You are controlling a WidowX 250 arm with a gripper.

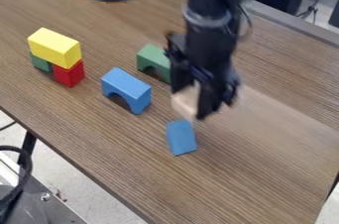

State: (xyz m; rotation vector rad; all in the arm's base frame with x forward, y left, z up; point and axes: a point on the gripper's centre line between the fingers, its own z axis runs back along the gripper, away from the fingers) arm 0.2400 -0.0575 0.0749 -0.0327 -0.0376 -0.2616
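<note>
Jaws grip pale wooden block [185,103], right of unstacked blue wooden arch [128,88]; left, yellow wooden block [54,47] tops red wooden block [69,74].

The light is bright and mostly even, seemingly from overhead — the top of the yellow block [55,43] is brighter than its sides. A broad, pale sheen washes over the right part of the tabletop [285,129]. Dark shade fills the hollow under the blue arch [129,87], while the pale block [185,101] and floor [89,178] look light.
</note>
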